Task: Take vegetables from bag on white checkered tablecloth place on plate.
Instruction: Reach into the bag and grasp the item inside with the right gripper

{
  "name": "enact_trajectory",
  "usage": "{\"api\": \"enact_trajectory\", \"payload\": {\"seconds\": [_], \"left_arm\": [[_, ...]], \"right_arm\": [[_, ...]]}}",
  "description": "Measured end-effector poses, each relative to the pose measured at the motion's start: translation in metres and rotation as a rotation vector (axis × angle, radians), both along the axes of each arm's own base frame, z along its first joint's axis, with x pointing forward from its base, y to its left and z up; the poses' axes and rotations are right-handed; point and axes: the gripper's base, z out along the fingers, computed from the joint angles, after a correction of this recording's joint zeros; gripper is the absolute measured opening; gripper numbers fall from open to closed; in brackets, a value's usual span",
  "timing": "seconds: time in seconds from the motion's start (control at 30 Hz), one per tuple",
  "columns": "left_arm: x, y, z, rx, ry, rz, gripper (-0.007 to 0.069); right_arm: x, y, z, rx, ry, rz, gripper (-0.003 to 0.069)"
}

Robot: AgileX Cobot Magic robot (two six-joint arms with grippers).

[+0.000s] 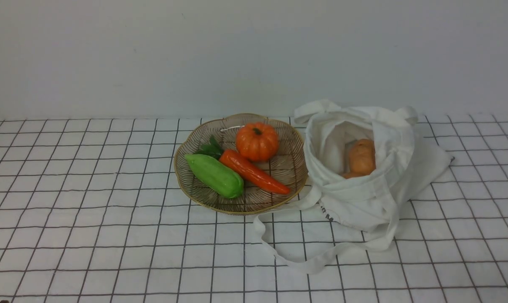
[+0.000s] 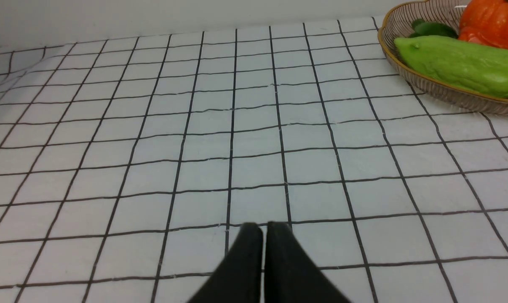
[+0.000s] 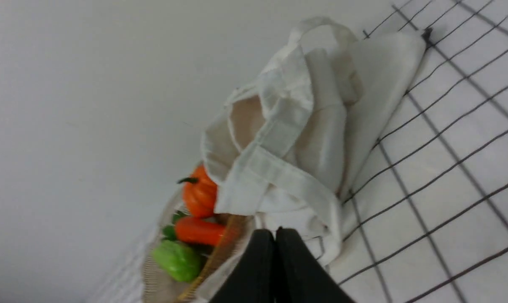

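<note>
Surface: tablecloth [image 1: 89, 219], white with a black grid; plain pale wall [image 1: 153, 54] behind.
Left gripper [image 2: 264, 230]: fingers pressed together, holding nothing; bare cloth past the tips, plate [image 2: 456, 97] farther off to one side.
Right gripper [image 3: 275, 234]: fingers together, empty; bag [image 3: 279, 139] just past the tips.
Potato [image 1: 362, 156]: tan, inside the bag's open mouth, untouched by either gripper.
On plate: pumpkin [image 1: 257, 141], carrot [image 1: 254, 171], green gourd [image 1: 215, 175].

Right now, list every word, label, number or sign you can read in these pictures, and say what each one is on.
On the bag, near its lower edge in the front view: a short line of black print, too small and creased to read.
Nothing else carries text: the plate, the pumpkin, the carrot and the tablecloth show no words, numbers or signs.
</note>
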Motion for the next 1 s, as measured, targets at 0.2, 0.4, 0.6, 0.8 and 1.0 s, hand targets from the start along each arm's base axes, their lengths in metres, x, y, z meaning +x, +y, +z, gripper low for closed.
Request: {"api": "enact_trajectory", "payload": {"seconds": [0.2,0.4,0.6,0.8,1.0], "left_arm": [[0.000,0.000,0.000,0.000,0.000,0.000,-0.0008],[0.000,0.000,0.000,0.000,0.000,0.000,-0.0008],[0.000,0.000,0.000,0.000,0.000,0.000,-0.0008],[0.000,0.000,0.000,0.000,0.000,0.000,-0.0008],[0.000,0.000,0.000,0.000,0.000,0.000,-0.0008]], "right_arm": [[0.000,0.000,0.004,0.045,-0.029,-0.001,-0.0015],[0.001,0.003,0.087,-0.305,-0.193,0.061,-0.0015],[0.064,0.013,0.125,-0.561,0.106,0.313,-0.0015],[0.158,0.033,0.116,-0.587,0.303,0.608,-0.0015],[0.217,0.065,0.122,-0.620,0.276,0.733,-0.0008]]}}
